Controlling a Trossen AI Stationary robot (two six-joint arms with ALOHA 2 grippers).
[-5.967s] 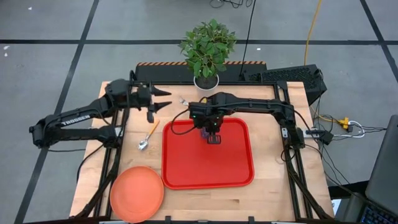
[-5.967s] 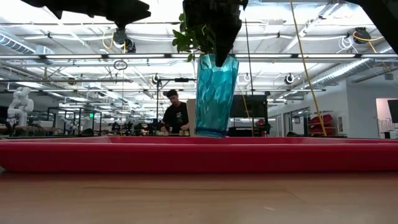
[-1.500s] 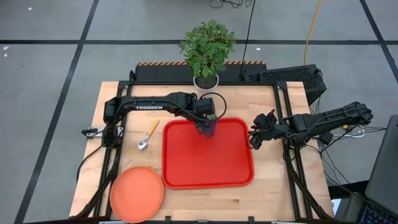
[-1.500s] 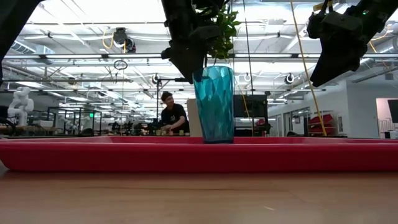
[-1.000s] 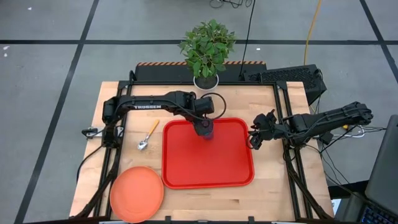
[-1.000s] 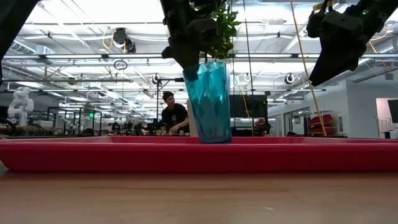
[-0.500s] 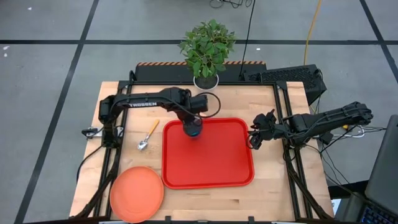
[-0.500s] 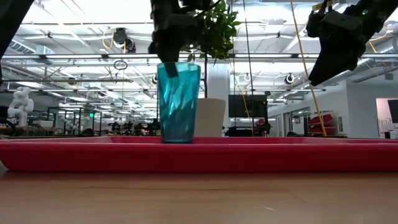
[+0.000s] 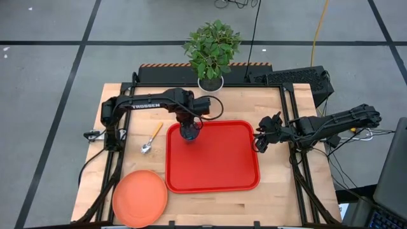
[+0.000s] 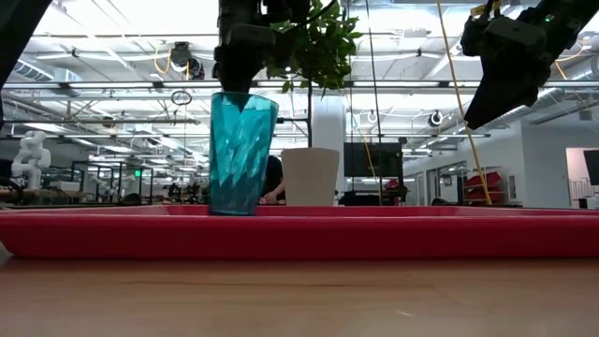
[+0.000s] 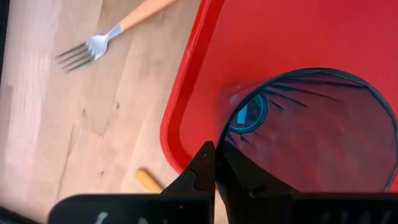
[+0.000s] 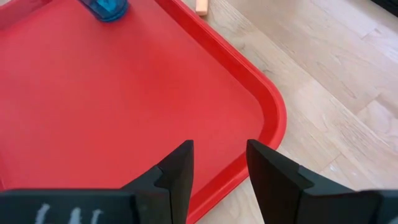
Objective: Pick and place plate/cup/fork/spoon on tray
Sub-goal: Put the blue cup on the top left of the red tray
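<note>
The teal cup (image 9: 189,132) (image 10: 241,154) stands in the far left corner of the red tray (image 9: 216,172). My left gripper (image 9: 189,126) (image 11: 216,155) is above it, pointing down, shut on its rim. The orange plate (image 9: 140,198) lies flat at the table's near left corner. The spoon (image 9: 151,138) lies on the wood left of the tray. The fork (image 11: 87,50) lies on the wood beyond the tray's corner. My right gripper (image 9: 261,141) (image 12: 217,168) hangs open beside the tray's right edge, holding nothing. My left gripper pinches the cup's rim (image 11: 221,132) with one finger inside the cup and one finger (image 11: 202,171) outside it. The fingers come from above, pointing down. The cup stands almost upright below them. In the low view the tray's near rim (image 10: 374,234) hides its foot.
A white pot with a green plant (image 9: 211,83) stands at the table's far edge, just behind the tray. Most of the tray's floor (image 12: 124,93) is bare. Black frame rails run along both sides of the table.
My left gripper has carried the cup toward the table's left edge, from the tray's far middle into its far left corner, after shutting on the rim. The cup leaned a second ago and now stands almost upright.
</note>
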